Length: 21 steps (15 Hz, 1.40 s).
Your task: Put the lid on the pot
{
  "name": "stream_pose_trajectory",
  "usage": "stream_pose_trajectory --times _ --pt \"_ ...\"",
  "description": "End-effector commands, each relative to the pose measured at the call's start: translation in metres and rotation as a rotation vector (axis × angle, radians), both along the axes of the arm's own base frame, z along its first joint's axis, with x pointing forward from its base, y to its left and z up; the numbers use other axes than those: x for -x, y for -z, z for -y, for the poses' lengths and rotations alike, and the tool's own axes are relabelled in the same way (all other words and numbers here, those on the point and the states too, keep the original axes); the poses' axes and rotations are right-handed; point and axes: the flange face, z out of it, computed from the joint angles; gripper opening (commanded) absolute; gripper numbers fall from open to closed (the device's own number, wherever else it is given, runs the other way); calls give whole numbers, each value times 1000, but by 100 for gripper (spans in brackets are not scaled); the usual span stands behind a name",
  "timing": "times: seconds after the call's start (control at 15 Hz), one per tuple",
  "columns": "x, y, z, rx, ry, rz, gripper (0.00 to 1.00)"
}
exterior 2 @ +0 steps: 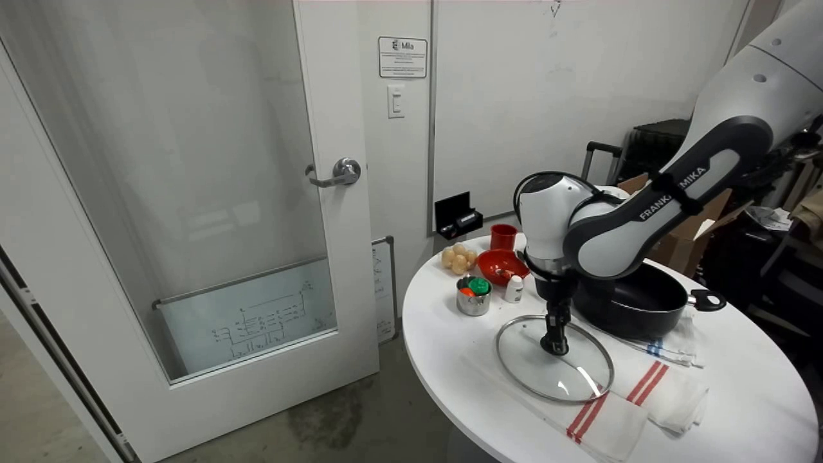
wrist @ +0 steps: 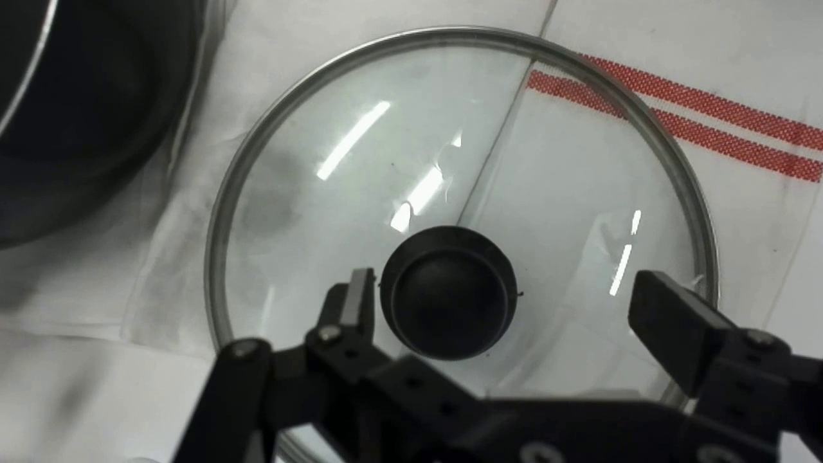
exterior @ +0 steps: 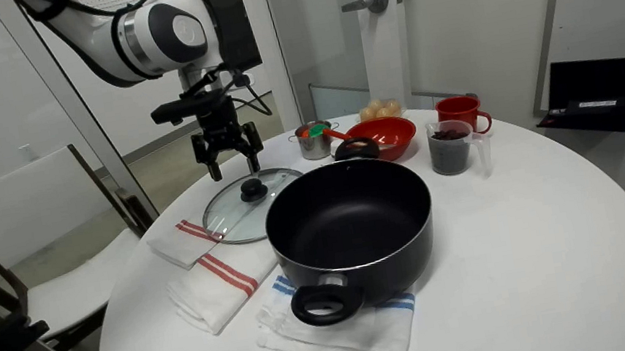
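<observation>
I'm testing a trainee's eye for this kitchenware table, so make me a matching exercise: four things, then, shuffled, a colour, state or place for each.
Things
1. glass lid
2. two-handled black pot
3. gripper
4. mug

Matches
A. open, holding nothing
B. red
C. uncovered, standing partly on a blue-striped towel
D. see-through, lying partly over a red-striped towel

Pairs: 1-D, 2-C, 3-A, 4-B

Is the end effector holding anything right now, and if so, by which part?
Nothing is held. The end effector hangs open above the lid, its jaws apart and not closed on the dark knob.
</observation>
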Motion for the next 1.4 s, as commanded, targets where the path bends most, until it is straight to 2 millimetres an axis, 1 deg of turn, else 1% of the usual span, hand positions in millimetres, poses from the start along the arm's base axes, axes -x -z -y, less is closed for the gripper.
stream_pose_trajectory --times 0.0,0.47,0.73,1.27,1.33 --pt "-9 11 3 -15 -14 20 100" --pt "-14 22 14 -36 -11 32 100" --pt "-17 23 16 -54 -18 41 100" --pt "-16 29 20 -68 -30 31 100" --pt "-16 29 20 -70 -34 33 77"
